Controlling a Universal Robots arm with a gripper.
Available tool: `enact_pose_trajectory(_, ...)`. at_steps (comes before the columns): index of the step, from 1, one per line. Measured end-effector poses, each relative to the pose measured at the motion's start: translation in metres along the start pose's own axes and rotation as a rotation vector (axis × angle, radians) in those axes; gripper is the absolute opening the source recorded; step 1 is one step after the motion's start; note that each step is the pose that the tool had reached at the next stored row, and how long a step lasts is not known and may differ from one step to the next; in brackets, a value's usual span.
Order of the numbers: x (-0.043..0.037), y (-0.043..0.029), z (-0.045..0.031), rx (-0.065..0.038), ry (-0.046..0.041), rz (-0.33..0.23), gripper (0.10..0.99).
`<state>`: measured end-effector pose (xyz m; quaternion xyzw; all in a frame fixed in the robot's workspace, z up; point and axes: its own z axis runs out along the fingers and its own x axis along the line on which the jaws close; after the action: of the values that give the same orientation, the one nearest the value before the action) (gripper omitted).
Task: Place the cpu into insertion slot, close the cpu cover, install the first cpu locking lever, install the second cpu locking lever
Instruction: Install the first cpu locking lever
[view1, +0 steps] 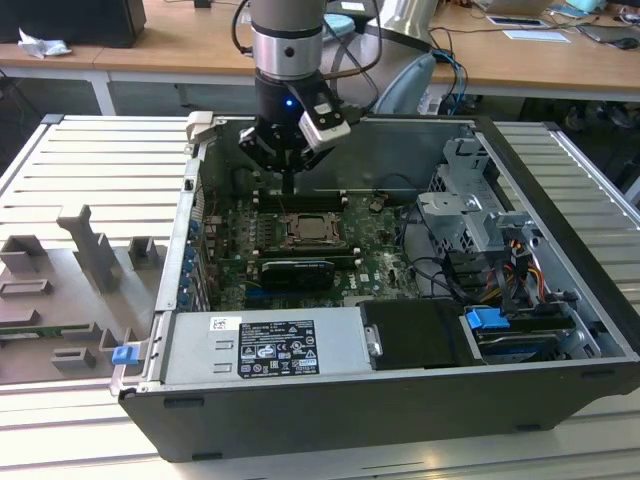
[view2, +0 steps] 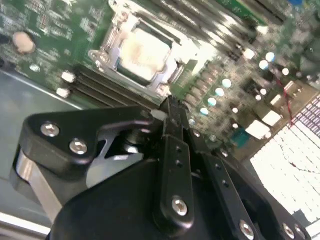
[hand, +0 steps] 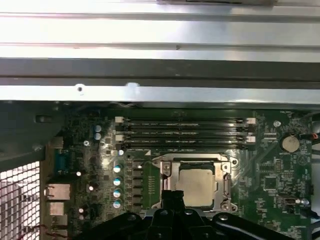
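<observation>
The cpu (hand: 197, 185) (view2: 142, 52) (view1: 308, 229) lies flat in the insertion slot (hand: 227, 200) on the green board, pale face up. The cpu cover (hand: 190, 162) (view2: 107, 50) lies down around it as a silvery frame, with the chip showing through its window. My gripper (hand: 170, 196) (view2: 169, 104) (view1: 288, 186) hangs just above the board at the socket's edge on the memory-slot side. Its two black fingers are shut together with nothing between them. Whether the fingertips touch a lever or the frame is not visible.
Long black memory slots (hand: 185, 132) (view1: 300, 195) run beside the socket. The case wall (hand: 160, 75) rises behind them. In the exterior view a power supply (view1: 260, 345) sits at the front, and a drive cage (view1: 470, 210) with cables (view1: 520, 260) on the right. A grey fixture tray (view1: 70, 290) lies outside, left.
</observation>
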<state>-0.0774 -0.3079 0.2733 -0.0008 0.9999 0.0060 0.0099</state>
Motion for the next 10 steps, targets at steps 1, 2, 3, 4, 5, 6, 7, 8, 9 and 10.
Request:
enact_pose_trajectory(1,0.0041,0.0000,0.0005,0.000,0.0005,0.000,0.106)
enact_pose_trajectory(2,0.0085,0.0000,0.0010,0.000,0.0012,0.000,0.106)
enact_pose_trajectory(3,0.0125,0.0000,0.0015,0.000,0.0017,0.000,0.106)
enact_pose_trajectory(4,0.0162,0.0000,0.0021,0.000,0.0020,0.000,0.106)
enact_pose_trajectory(5,0.0191,0.0000,0.0026,0.000,0.0019,0.000,0.106)
enact_pose_trajectory(6,0.0212,0.0002,0.0033,0.000,0.0019,-0.001,0.106)
enact_pose_trajectory(7,0.0228,0.0004,0.0040,0.000,0.0018,-0.002,0.106)
enact_pose_trajectory(8,0.0244,0.0008,0.0046,0.000,0.0021,-0.004,0.106)
enact_pose_trajectory(9,0.0258,0.0013,0.0053,0.000,0.0021,-0.006,0.106)
enact_pose_trajectory(10,0.0276,0.0022,0.0062,0.000,0.0020,-0.007,0.106)
